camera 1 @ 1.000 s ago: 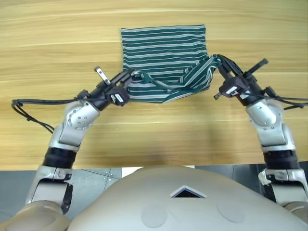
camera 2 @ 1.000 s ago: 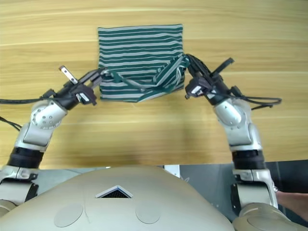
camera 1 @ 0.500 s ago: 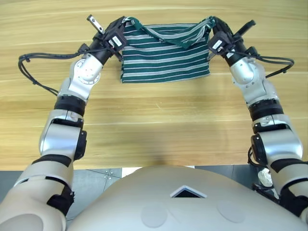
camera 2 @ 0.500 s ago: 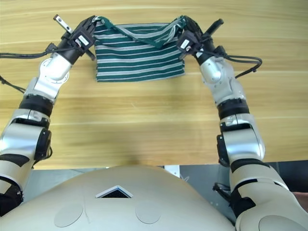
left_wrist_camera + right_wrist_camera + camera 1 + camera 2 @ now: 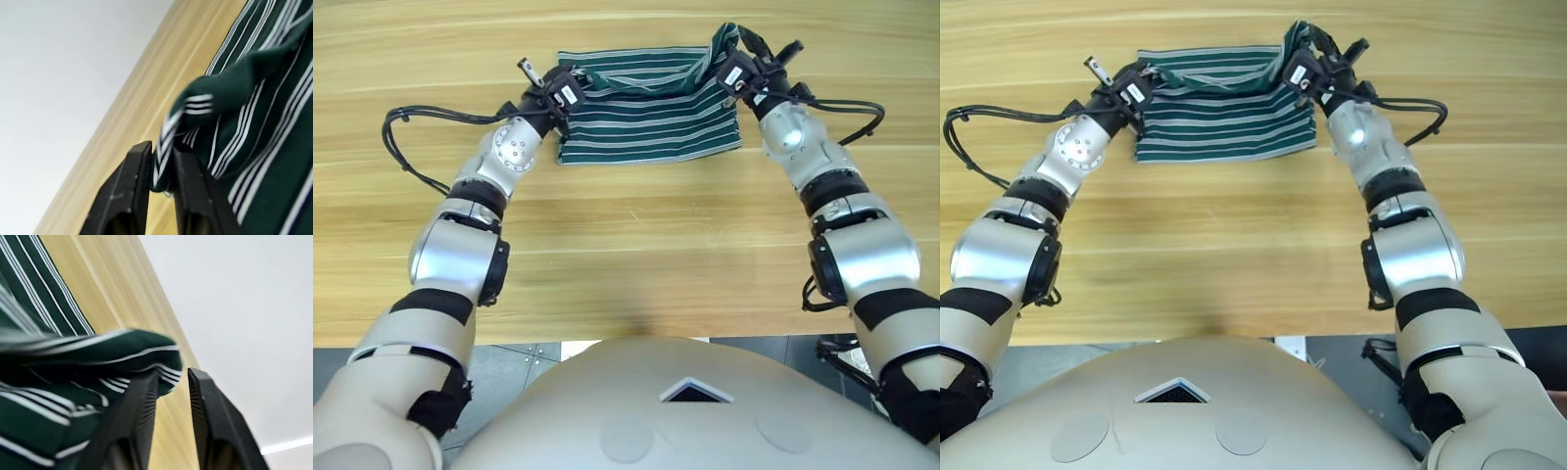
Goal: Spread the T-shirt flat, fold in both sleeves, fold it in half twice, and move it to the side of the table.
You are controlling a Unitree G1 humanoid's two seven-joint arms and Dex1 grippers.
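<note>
So the T-shirt, green with pale stripes, is sitting folded into a wide rectangle on the far part of the wooden table, roughly centred between the two arms. The left gripper is at the shirt's far left corner, and its two black fingers are pinched on a bunched bit of striped hem, with the cloth squeezed right between them. The right gripper is at the far right corner with its fingers opening at a fold of fabric. That corner is pulled up off the table, standing higher than the rest. The shirt's near edge lies flat on the wood. Black cables loop out from both wrists over the table.
</note>
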